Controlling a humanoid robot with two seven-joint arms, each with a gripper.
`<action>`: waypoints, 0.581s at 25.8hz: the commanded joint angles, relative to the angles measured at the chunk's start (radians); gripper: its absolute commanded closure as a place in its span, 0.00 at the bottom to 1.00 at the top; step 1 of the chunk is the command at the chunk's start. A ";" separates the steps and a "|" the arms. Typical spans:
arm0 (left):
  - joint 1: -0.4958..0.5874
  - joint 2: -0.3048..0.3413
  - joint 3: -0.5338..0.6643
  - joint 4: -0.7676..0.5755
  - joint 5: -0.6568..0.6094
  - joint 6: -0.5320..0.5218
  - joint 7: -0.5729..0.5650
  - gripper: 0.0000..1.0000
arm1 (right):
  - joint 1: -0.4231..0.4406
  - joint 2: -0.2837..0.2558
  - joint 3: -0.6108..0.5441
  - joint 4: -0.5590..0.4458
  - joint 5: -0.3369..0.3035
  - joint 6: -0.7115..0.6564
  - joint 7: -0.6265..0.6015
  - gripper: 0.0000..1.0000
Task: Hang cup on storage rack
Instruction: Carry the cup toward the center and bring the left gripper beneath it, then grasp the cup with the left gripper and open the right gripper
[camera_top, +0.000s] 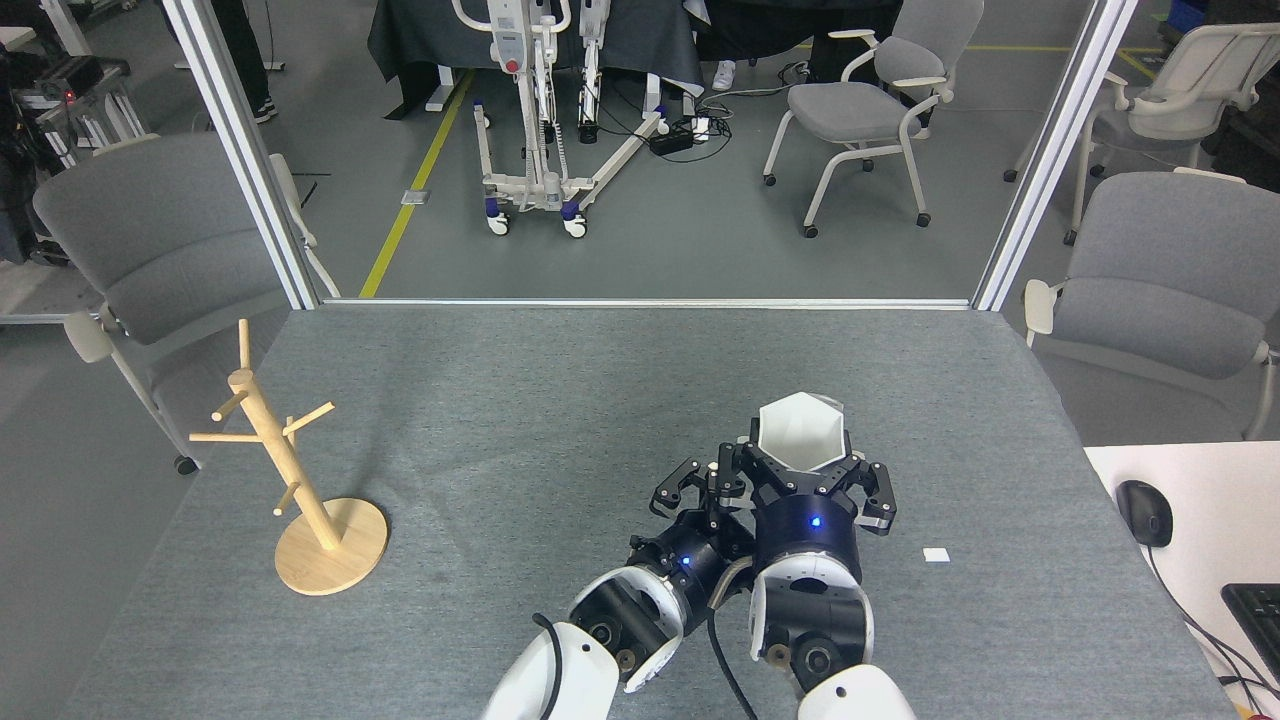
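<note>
The white faceted cup (800, 432) with its hexagonal rim facing up sits in my right gripper (800, 462), which is shut on it near the table's middle right. My left gripper (700, 485) is close beside it on the left, almost touching the right gripper's fingers, and looks open with nothing in it. The cup's handle is hidden from here. The wooden storage rack (290, 470) stands on its round base at the table's left, well apart from both grippers, with all its pegs bare.
A small white scrap (936, 555) lies on the grey table (520, 420) to the right of my arms. A white desk with a mouse (1144, 512) and keyboard adjoins the right edge. Grey chairs stand beyond both table sides.
</note>
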 joint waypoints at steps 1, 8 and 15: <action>-0.026 0.000 -0.001 0.004 0.052 -0.014 -0.026 0.01 | -0.002 0.012 0.024 0.006 0.004 0.000 0.004 0.81; -0.069 -0.002 -0.019 0.041 0.105 -0.012 -0.026 0.01 | -0.002 0.032 0.045 0.020 0.006 0.000 0.004 0.85; -0.079 -0.002 -0.021 0.108 0.133 0.023 -0.023 0.01 | -0.002 0.051 0.068 0.028 0.008 0.001 0.004 0.87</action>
